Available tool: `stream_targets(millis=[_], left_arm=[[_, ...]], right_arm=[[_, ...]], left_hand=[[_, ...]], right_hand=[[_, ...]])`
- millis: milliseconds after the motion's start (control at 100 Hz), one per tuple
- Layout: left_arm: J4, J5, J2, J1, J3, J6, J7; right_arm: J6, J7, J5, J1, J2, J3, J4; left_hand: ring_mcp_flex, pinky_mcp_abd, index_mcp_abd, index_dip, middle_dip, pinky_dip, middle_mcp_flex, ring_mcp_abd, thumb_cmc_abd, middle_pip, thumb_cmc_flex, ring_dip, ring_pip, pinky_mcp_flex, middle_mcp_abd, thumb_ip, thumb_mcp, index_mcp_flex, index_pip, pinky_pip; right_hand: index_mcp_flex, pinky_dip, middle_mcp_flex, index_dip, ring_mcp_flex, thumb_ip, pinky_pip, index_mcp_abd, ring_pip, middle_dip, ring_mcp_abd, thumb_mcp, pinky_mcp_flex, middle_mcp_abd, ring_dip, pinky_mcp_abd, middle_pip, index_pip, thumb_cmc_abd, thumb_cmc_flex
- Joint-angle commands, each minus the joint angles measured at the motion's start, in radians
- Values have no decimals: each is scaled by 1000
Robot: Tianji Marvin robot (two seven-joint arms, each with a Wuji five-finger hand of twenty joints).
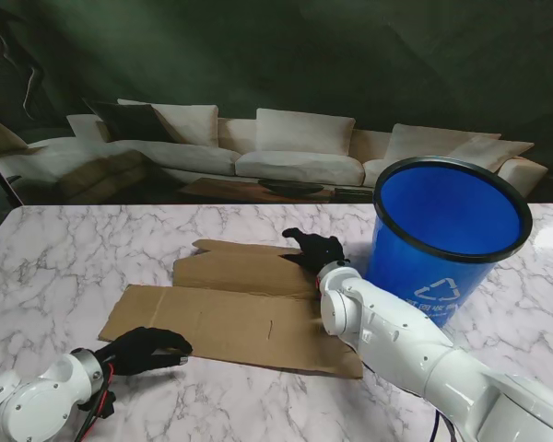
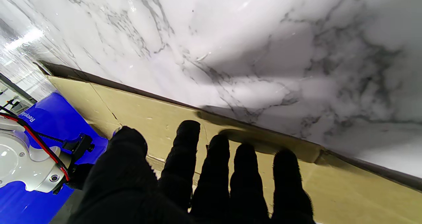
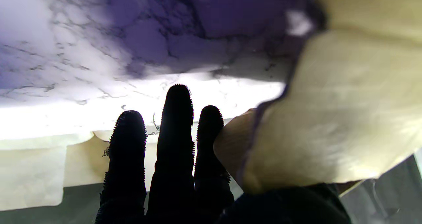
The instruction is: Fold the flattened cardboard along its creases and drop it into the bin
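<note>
Still mostly flat brown cardboard [image 1: 230,313], far flap raised in right hand [image 1: 315,250]; left hand [image 1: 143,350] spread, empty.

Items counted on the marble table [image 1: 55,258]: one flattened cardboard sheet [image 1: 230,308], brown, with flaps; one blue bin [image 1: 447,235], upright, bearing a white recycling mark. Two black-gloved hands in view: one left hand [image 1: 143,350], one right hand [image 1: 315,250]. One sofa [image 1: 286,152] behind the table, with several cushions.

The blue bin [image 1: 447,241] bears a white recycling symbol; its lettering is partly readable.
</note>
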Motion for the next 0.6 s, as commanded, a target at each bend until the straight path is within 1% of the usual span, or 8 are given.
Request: stream_targets(millis=[0,80,170,190,210,240,420,590], left_arm=[[29,1,-1,13,15,4,-35],[29,0,-1,12,16,4,-36],[30,0,-1,11,18,4,-37],[30,0,-1,11,18,4,-37],[30,0,-1,10,19,4,-38],[30,0,0,10,19,4,-39],[32,-1,0,6,22,4,-41],[32,0,1,5,24,6,-43]], right_arm=[[-26,-17,24,-15,-21,20,1],[-73,-23,59,-26,-24,47,-2],[-88,-14,66,-35,-18,58,-16],[-95,-13,66,-36,-16,61,-18],[-103,-10,68,-37,-14,63,-21],[-111,0,74,-40,-10,69,-29],[-208,51,113,-55,9,96,-50],[-327,97,150,-67,26,121,-67]], left_hand=[[55,39,-1,-11,8,-12,8,112,29,-6,-14,28,67,18,7,-4,-30,-23,-12,-20],[55,40,-1,-10,8,-11,8,113,29,-6,-14,28,68,18,6,-4,-30,-22,-12,-21],[56,40,-1,-10,8,-11,8,112,29,-5,-13,28,68,17,6,-4,-29,-22,-11,-21],[55,40,-1,-10,8,-11,9,113,29,-5,-13,28,68,18,5,-4,-29,-21,-11,-22],[55,40,0,-10,8,-11,8,113,29,-6,-13,28,68,18,5,-4,-29,-21,-11,-22],[56,40,-1,-10,8,-11,9,112,29,-5,-13,28,68,18,5,-4,-29,-21,-11,-22],[55,39,-1,-10,9,-11,8,112,30,-5,-10,28,68,18,4,-4,-28,-21,-11,-22],[56,39,-1,-10,9,-10,9,112,30,-4,-12,28,68,19,5,-4,-30,-21,-10,-22]], right_hand=[[-39,15,109,-175,50,2,26,-94,12,7,0,46,15,-41,18,32,32,189,89,95],[-15,13,116,-241,55,-10,23,-166,-2,2,-6,38,13,-49,19,36,21,310,57,136],[-12,11,81,-249,35,-6,13,-133,-18,0,-11,37,-2,-58,18,36,10,299,51,94],[-11,12,71,-218,29,-4,9,-104,-23,1,-14,44,-6,-61,20,32,10,267,48,54],[-10,13,60,-128,22,1,6,-73,-26,0,-16,50,-11,-62,20,29,8,222,41,17],[-23,13,40,-101,11,3,2,-9,-31,1,-17,42,-18,-61,19,25,7,206,33,-18],[-21,13,-4,-88,-34,6,-3,26,-66,-2,-31,48,-25,-94,1,7,-2,207,-38,-75],[-32,3,-44,-89,-68,15,-31,20,-125,-17,-57,55,-37,-131,-31,-6,-41,192,-187,-68]])
